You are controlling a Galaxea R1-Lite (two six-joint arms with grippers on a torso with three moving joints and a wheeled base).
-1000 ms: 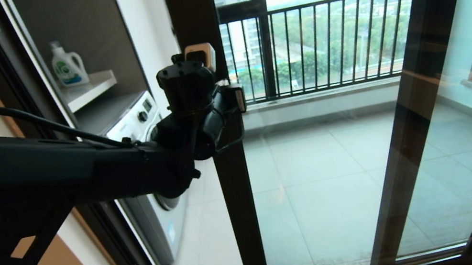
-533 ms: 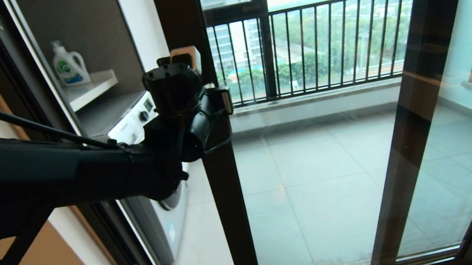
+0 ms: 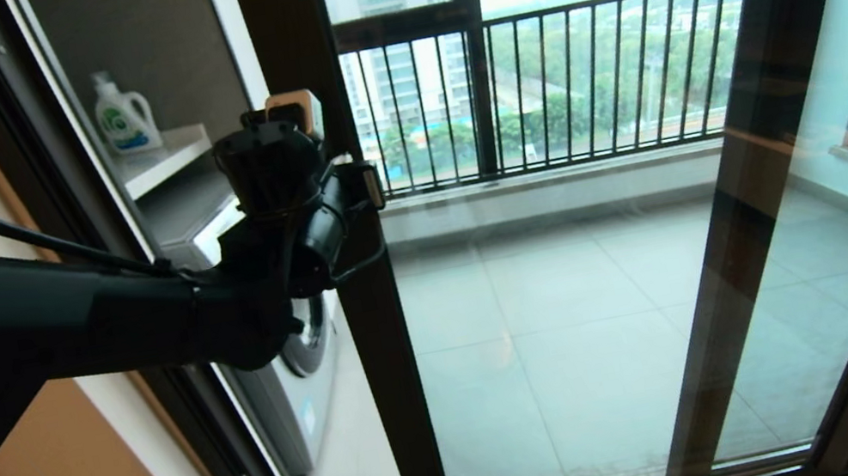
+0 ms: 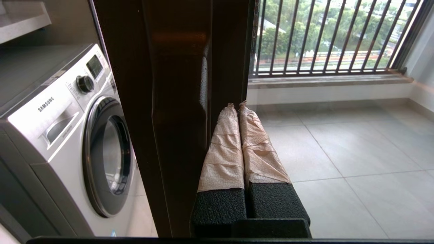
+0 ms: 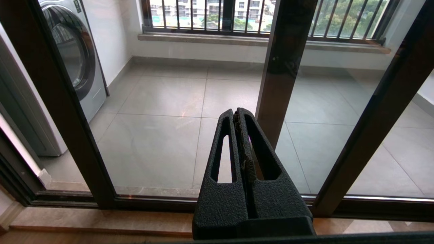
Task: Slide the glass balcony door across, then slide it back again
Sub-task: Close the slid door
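So the left gripper (image 3: 359,188) sits a bit left of centre in the head view, right up against the dark brown upright of the glass balcony door (image 3: 580,332). In the left wrist view its two paper-wrapped fingers (image 4: 223,145) are pressed flat together with nothing between them, and they lie alongside the handle (image 4: 179,112) on the upright, touching or just about touching its edge (can't quite tell which).

The door's leading upright runs from the top centre-left of the head view down to the bottom edge, and its glass fills the middle of the frame. There's a gap between that upright and the outer frame on the left, and the washing machine (image 3: 297,356) shows through the gap. Above it, upper left of the frame, a detergent bottle (image 3: 123,116) stands on a shelf (image 3: 162,162). Through the glass you get the tiled balcony floor (image 3: 560,318) and the railing (image 3: 579,80) across the upper middle.

The right gripper (image 5: 236,117) only appears in its own wrist view, hanging low in front of the door's bottom track, away from the glass, with its black fingers closed together on nothing.
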